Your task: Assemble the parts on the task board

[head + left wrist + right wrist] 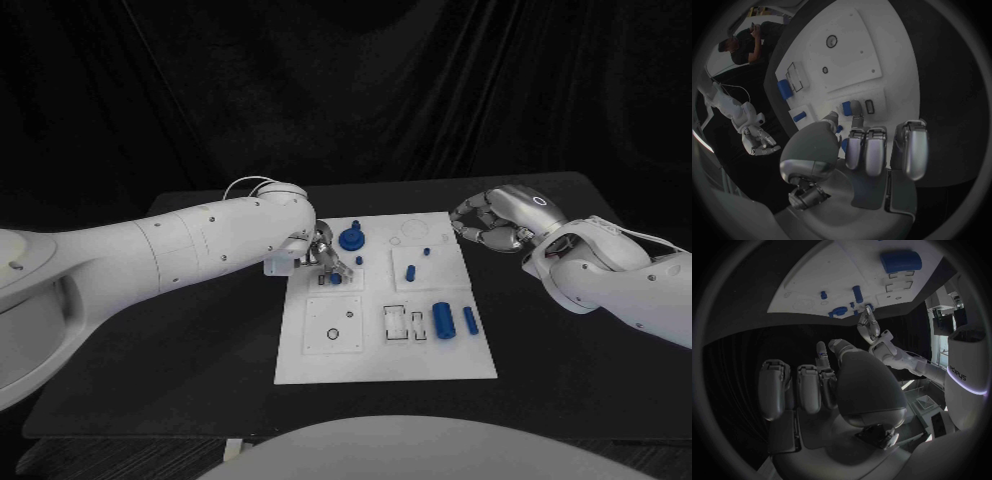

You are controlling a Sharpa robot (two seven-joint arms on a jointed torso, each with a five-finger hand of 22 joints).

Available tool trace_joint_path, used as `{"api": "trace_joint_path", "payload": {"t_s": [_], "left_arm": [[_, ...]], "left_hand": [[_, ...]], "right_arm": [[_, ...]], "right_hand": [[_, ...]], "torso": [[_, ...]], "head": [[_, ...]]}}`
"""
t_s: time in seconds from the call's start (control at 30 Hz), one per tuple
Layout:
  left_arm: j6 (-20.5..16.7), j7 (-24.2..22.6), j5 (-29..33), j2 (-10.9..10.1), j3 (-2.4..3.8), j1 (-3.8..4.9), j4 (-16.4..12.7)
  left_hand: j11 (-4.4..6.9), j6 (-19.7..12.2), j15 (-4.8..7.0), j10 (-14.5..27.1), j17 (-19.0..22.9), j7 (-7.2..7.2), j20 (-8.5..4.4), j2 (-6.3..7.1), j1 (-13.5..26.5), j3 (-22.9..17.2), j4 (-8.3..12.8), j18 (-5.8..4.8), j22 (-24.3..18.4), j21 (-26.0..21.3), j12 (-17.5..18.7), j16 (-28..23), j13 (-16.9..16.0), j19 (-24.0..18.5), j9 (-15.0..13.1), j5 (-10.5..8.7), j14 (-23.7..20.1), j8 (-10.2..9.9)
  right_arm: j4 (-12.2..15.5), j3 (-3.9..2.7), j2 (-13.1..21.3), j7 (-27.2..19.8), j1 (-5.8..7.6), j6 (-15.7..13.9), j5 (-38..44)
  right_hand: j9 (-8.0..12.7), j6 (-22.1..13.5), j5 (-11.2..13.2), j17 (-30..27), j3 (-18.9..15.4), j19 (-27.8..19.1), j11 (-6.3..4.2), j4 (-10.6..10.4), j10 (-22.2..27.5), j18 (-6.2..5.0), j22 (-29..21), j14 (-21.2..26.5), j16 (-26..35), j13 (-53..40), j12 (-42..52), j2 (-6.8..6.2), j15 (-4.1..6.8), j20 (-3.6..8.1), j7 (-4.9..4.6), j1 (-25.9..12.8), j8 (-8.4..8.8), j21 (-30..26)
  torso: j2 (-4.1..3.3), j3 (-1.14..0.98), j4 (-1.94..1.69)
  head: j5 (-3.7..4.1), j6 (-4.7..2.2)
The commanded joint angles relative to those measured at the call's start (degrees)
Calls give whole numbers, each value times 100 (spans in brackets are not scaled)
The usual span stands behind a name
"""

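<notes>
The white task board (382, 345) lies in the middle of the black table. My left hand (326, 256) is over the board's far left part, and its thumb and a fingertip (856, 107) pinch a small blue part (846, 106) down at the board. A blue knob (355, 238) sits just beyond that hand. A short blue peg (410, 271) stands mid-board. A blue cylinder (444, 321) and a blue bar (470, 320) lie near the right edge. My right hand (498, 222) hovers off the board's far right corner with its fingers curled in and nothing in them.
A square plate with a small ring hole (333, 333) takes up the board's near left part, and rectangular slots (402, 322) lie beside the cylinder. Bare black table (159, 360) surrounds the board on all sides.
</notes>
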State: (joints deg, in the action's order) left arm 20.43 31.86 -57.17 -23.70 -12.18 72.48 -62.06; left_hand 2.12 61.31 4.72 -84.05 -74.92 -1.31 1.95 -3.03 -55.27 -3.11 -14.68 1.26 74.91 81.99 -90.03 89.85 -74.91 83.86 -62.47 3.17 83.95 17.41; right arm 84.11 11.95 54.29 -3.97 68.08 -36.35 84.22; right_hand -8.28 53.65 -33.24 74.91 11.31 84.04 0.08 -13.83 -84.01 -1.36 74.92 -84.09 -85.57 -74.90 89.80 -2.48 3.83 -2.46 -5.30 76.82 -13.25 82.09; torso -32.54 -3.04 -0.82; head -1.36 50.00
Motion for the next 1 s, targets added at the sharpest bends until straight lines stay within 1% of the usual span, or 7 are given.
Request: {"api": "trace_joint_path", "payload": {"t_s": [0.03,0.13,0.37,0.6,0.73,0.93,1.0], "left_arm": [[51,-20,19,3,4,-11,-14],[21,-51,19,-5,4,-11,-27],[-77,-139,19,-26,4,-11,-66],[-302,-116,19,-101,4,-11,-194],[-607,-83,19,-188,4,-11,-332],[-989,-123,19,-362,4,-11,-593],[-1114,-160,19,-432,4,-10,-695]], "left_hand": [[30,-97,25,-595,-1508,-4,-36,-4,-101,-11,56,79,1239,6,3,15,-1509,119,-42,3,605,14],[8,-237,13,-595,-1508,-37,-30,-7,-150,-3,99,80,1237,0,3,15,-1509,116,-36,-2,605,-69],[-6,-275,-1,-595,-1508,-49,-17,-11,-315,-34,239,78,1239,4,3,15,-1509,120,-16,11,605,-128],[-33,-338,-21,-595,-1508,-87,0,0,-496,-66,402,81,1234,-10,3,15,-1509,114,124,44,605,-292],[-59,-290,-43,-595,-1508,-120,20,59,-305,76,302,74,1244,18,3,15,-1509,135,374,33,605,-477],[-188,-539,-141,-593,-1508,-280,96,102,70,432,-33,84,1227,-36,5,15,-1507,103,972,-35,605,-1035],[-220,-577,-163,-582,-1508,-310,122,102,104,516,-112,88,1221,-55,18,15,-1493,90,1109,-45,605,-1139]], "right_arm": [[-1,-4,2,75,-13,24,9],[-2,-4,4,74,-13,22,9],[-3,-4,0,69,-16,18,9],[-2,-4,8,67,-19,13,9],[0,-4,18,68,-21,7,8],[4,-4,29,71,-23,0,8],[4,-4,31,72,-24,0,8]], "right_hand": [[-8,25,-26,580,39,239,41,-3,-599,-77,1223,-409,17,-1510,20,-2,-42,-30,-29,53,19,-36],[-8,25,-26,580,39,239,41,-3,-599,-77,1223,-409,17,-1510,20,-2,-42,-30,-29,53,19,-36],[-8,25,-26,580,39,239,41,-3,-599,-77,1223,-409,17,-1510,20,-2,-42,-30,-29,53,19,-36],[-8,25,-26,580,39,239,41,-3,-599,-77,1223,-409,17,-1510,20,-2,-42,-30,-29,53,19,-36],[-8,25,-26,580,39,239,41,-3,-599,-77,1223,-409,17,-1510,20,-2,-42,-30,-29,53,19,-36],[-8,19,-25,579,39,237,41,-2,-599,-78,1221,-409,17,-1510,20,-7,-43,-32,-32,49,25,-41],[-8,19,-25,579,39,237,41,-2,-599,-78,1221,-409,17,-1510,20,-7,-43,-32,-32,49,25,-41]], "torso": [[-2,1,-2],[-2,0,-5],[1,2,-3],[1,1,-6],[0,0,-4],[0,0,-6],[1,-1,-6]], "head": [[9,0],[10,0],[4,0],[-13,0],[-32,0],[-49,0],[-48,0]]}}
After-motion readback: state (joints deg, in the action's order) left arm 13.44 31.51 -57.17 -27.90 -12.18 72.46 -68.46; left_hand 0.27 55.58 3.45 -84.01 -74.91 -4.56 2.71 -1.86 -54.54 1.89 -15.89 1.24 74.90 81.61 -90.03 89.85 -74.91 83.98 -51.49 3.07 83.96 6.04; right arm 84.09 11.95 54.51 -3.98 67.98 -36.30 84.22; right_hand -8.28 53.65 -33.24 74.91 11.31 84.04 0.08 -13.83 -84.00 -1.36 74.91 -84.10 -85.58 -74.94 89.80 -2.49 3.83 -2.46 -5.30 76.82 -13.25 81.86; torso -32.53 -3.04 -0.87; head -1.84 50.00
